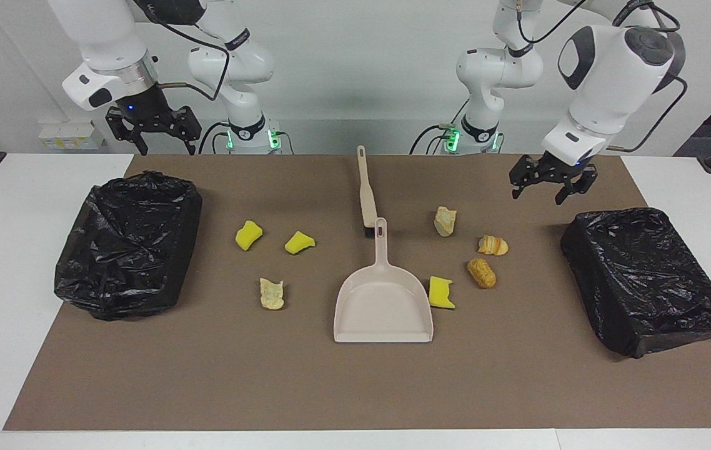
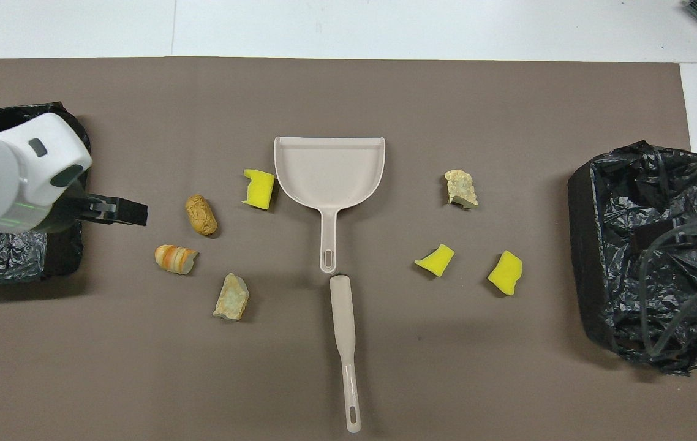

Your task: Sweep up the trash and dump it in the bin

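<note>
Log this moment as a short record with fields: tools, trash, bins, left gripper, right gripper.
tools: dustpan mid-mat, brush in line with its handle, nearer the robots
trash: seven lumps lying loose on the mat, none in the dustpan; one yellow chunk beside the pan
bins: two black-bagged bins, one at each end of the mat
left gripper: open, empty, in the air above the mat
right gripper: open, empty, waiting above the mat's edge

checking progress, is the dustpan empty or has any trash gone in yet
Empty. The dustpan shows only its bare beige floor in both views; the nearest trash, a yellow sponge chunk, lies on the mat beside it.
</note>
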Tool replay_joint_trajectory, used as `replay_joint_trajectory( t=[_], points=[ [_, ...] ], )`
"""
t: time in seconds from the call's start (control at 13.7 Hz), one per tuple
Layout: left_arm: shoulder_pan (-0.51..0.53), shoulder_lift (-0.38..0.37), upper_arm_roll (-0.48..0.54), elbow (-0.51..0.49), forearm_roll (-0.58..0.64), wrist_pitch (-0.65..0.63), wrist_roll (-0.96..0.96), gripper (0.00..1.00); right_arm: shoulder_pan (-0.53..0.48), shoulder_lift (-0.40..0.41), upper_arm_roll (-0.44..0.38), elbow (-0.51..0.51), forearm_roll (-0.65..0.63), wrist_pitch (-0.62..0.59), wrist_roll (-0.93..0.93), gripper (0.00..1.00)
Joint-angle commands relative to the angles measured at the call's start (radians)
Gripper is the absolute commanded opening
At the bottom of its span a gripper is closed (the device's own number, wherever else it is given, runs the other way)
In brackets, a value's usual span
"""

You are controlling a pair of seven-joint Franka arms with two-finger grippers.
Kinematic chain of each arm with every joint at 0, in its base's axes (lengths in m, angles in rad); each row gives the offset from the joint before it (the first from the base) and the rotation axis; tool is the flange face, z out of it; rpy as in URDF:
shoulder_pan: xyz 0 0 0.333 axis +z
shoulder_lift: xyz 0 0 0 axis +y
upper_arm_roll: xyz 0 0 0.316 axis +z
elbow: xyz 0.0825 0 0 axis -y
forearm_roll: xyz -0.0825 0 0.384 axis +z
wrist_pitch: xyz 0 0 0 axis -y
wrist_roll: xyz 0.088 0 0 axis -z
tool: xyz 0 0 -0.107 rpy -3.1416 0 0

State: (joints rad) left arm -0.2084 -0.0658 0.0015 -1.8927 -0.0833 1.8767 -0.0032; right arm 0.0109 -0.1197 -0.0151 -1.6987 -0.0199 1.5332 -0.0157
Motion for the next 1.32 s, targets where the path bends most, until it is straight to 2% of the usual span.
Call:
replay_joint_trajectory(
  t=[0.0,0.15,0.44,0.59,0.95,1.25],
  points=[
    [-0.086,-0.078,0.011,-0.144,-0.012,0.097,-0.063,1.0,-0.006,-0.003,0.001,-0.009,0.002,0.013,0.002,1.0],
    [-0.165,-0.081,0.011,-0.181,-0.012,0.114,-0.145,1.0,-0.006,-0.003,0.001,-0.009,0.002,0.013,0.002,1.0],
    [-0.323,-0.163,0.011,-0.35,-0.012,0.252,-0.293,1.0,-0.006,-0.005,0.001,-0.009,0.002,0.013,0.002,1.0],
    [-0.385,-0.175,0.009,-0.391,-0.012,0.28,-0.339,1.0,-0.006,-0.003,0.001,-0.009,0.002,0.013,0.002,1.0],
    [-0.598,-0.132,0.009,-0.517,-0.01,0.464,-0.515,1.0,-0.006,-0.003,0.001,-0.009,0.002,0.013,0.002,1.0],
    [-0.762,-0.057,0.009,-0.519,-0.01,0.53,-0.666,1.0,-0.006,-0.003,0.001,-0.009,0.002,0.013,0.0,1.0]
  ],
)
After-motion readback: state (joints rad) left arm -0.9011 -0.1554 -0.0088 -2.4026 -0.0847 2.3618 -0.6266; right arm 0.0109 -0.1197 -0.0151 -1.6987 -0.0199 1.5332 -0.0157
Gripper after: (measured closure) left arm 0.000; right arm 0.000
